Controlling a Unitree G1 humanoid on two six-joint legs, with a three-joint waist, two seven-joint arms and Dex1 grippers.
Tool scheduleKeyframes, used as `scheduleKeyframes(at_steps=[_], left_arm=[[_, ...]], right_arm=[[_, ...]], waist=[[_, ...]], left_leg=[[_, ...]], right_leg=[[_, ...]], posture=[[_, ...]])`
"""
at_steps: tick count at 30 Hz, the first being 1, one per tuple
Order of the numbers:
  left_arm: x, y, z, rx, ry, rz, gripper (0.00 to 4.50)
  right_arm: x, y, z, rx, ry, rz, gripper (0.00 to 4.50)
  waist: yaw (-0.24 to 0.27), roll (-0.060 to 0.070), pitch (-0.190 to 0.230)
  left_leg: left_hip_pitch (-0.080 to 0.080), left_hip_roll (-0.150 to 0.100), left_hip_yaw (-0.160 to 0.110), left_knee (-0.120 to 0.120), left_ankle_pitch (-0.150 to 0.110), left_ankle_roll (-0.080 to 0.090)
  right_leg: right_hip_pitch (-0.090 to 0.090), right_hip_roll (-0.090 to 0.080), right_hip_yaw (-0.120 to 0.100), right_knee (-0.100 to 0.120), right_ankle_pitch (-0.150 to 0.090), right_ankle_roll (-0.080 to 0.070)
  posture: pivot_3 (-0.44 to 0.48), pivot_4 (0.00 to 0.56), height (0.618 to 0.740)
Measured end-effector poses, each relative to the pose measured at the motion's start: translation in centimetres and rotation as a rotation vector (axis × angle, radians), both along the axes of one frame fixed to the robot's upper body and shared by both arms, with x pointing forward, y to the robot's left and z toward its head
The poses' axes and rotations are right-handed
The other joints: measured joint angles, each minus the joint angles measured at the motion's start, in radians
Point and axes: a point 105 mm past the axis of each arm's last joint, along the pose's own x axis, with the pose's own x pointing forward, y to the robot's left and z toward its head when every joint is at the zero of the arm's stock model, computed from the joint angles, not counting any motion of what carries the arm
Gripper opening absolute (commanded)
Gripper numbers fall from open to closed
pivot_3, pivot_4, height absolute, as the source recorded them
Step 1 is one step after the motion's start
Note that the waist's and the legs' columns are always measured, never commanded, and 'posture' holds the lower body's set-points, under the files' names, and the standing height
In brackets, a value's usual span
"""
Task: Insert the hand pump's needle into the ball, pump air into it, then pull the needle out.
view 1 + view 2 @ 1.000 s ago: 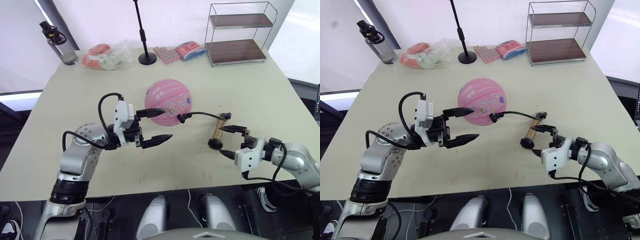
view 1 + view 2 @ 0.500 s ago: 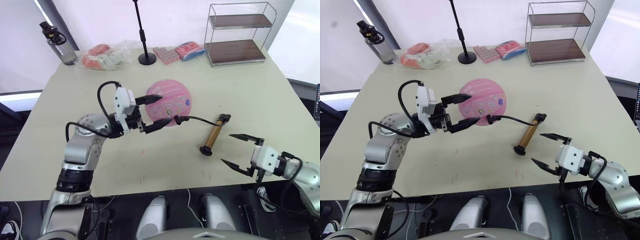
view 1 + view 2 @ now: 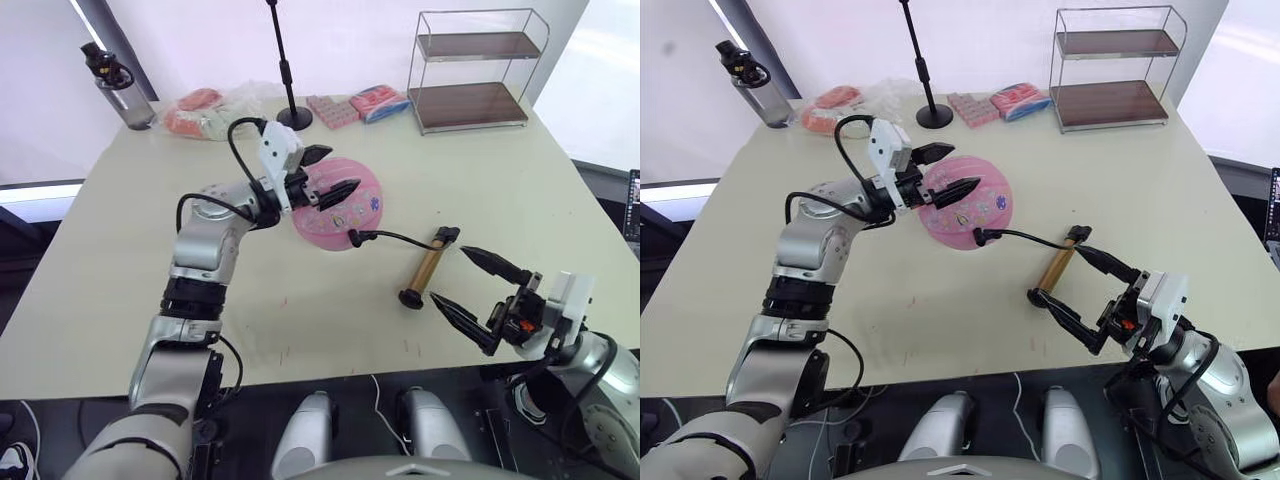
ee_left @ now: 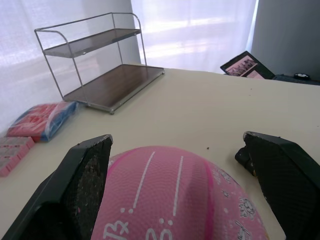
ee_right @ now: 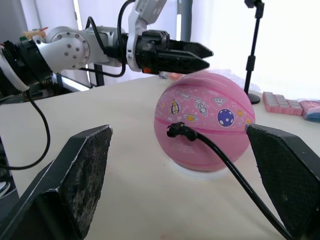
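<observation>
The ball [image 3: 338,203] sits on a white ring [image 5: 200,172] on the table [image 3: 520,190], a little toward the far edge from the middle. The left gripper [image 3: 331,172] hovers over the top of the ball, its 2 black fingers spread apart and holding nothing; in the left wrist view the fingers [image 4: 80,185] straddle the ball's crown without clearly touching it.

The needle [image 5: 176,131], with its black fitting, is pressed against the ball's near side, among the printed stickers; whether the pin itself is inside the rubber cannot be told. From the fitting the thin black hose [image 3: 395,236] curves across the table to the hand pump [image 3: 428,268], which lies flat on the surface toward the right side, between the ball and the near edge — its T-handle end pointing toward the far edge and its other black cap toward the near edge.

The right gripper [image 3: 470,288] is near the near right corner, well above the table and higher than the pump, its 2 fingers wide open and empty.

Along the far edge stand a wire 2-tier shelf [image 3: 472,70] at the right, pink packets [image 3: 333,109] and a red-and-blue packet [image 3: 380,101] beside it, a black stand pole [image 3: 286,70] on a round base, a bag of orange and pale items [image 3: 210,112], and a grey bottle [image 3: 117,88] at the far left corner.
</observation>
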Motion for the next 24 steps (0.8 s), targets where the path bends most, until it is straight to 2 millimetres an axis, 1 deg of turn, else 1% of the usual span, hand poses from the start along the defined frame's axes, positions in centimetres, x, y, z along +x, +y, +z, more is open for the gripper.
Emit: scheduleKeyframes(at_steps=[6, 10, 11, 13, 15, 18, 20, 24], left_arm=[[0.8, 0.4, -0.4, 0.018, 0.037, 0.078, 4.50], [1.1, 1.2, -0.4, 0.044, 0.030, 0.132, 4.50], [1.2, 1.2, -0.6, 0.047, 0.031, 0.139, 4.50], [1.2, 1.1, -1.5, 0.036, 0.052, 0.157, 4.50], [1.2, 1.0, -1.7, 0.032, 0.056, 0.161, 4.50], [1.6, 0.2, -2.6, -0.025, 0.077, 0.169, 4.50], [1.8, 0.2, -2.8, -0.044, 0.081, 0.181, 4.50], [2.3, 0.3, -3.5, -0.082, 0.095, 0.205, 4.50]], right_arm=[[0.0, 0.1, -0.3, -0.002, 0.003, -0.013, 4.47], [0.1, 0.3, 0.1, 0.000, -0.016, -0.001, 4.47], [0.2, 0.3, 0.2, -0.001, -0.023, 0.001, 4.47], [0.6, 0.6, 0.9, -0.006, -0.057, 0.010, 4.47], [0.7, 0.7, 0.9, -0.009, -0.061, 0.011, 4.47], [2.0, 1.3, 1.3, -0.032, -0.083, -0.006, 4.47], [2.5, 1.5, 1.2, -0.056, -0.080, -0.014, 4.47], [4.2, 2.7, 0.4, -0.155, -0.057, -0.038, 4.47]], waist=[[-0.001, 0.000, 0.000], [-0.001, 0.000, 0.000], [0.000, 0.000, 0.000], [0.000, 0.000, 0.000], [0.001, 0.000, 0.000], [0.004, -0.001, -0.001], [0.006, -0.001, -0.002], [0.006, -0.002, -0.003]], left_leg=[[0.000, 0.000, 0.000, 0.000, 0.000, 0.000], [0.000, 0.000, 0.000, 0.000, 0.000, 0.000], [0.000, 0.000, 0.000, 0.000, 0.000, 0.000], [0.000, 0.000, 0.000, 0.000, 0.000, 0.000], [0.000, 0.000, 0.000, 0.000, 0.000, 0.000], [0.001, 0.000, 0.000, 0.002, 0.000, 0.000], [0.001, 0.000, 0.000, 0.002, 0.000, 0.000], [0.004, 0.000, 0.001, 0.002, 0.001, 0.000]], right_leg=[[-0.001, 0.000, 0.000, 0.001, 0.000, 0.000], [-0.001, 0.000, 0.000, 0.001, 0.000, 0.000], [-0.001, 0.000, 0.000, 0.001, 0.000, 0.000], [-0.001, 0.000, 0.000, 0.001, 0.000, 0.000], [-0.001, 0.000, 0.000, 0.002, 0.000, 0.000], [0.000, 0.000, 0.001, 0.003, 0.000, 0.000], [0.000, 0.000, 0.001, 0.003, 0.001, 0.001], [0.002, 0.000, 0.001, 0.003, 0.002, 0.002]], posture=[[0.000, 0.150, 0.731], [0.000, 0.150, 0.731], [0.000, 0.150, 0.731], [0.000, 0.150, 0.731], [0.000, 0.150, 0.731], [0.000, 0.150, 0.731], [0.000, 0.150, 0.731], [0.000, 0.150, 0.731]])
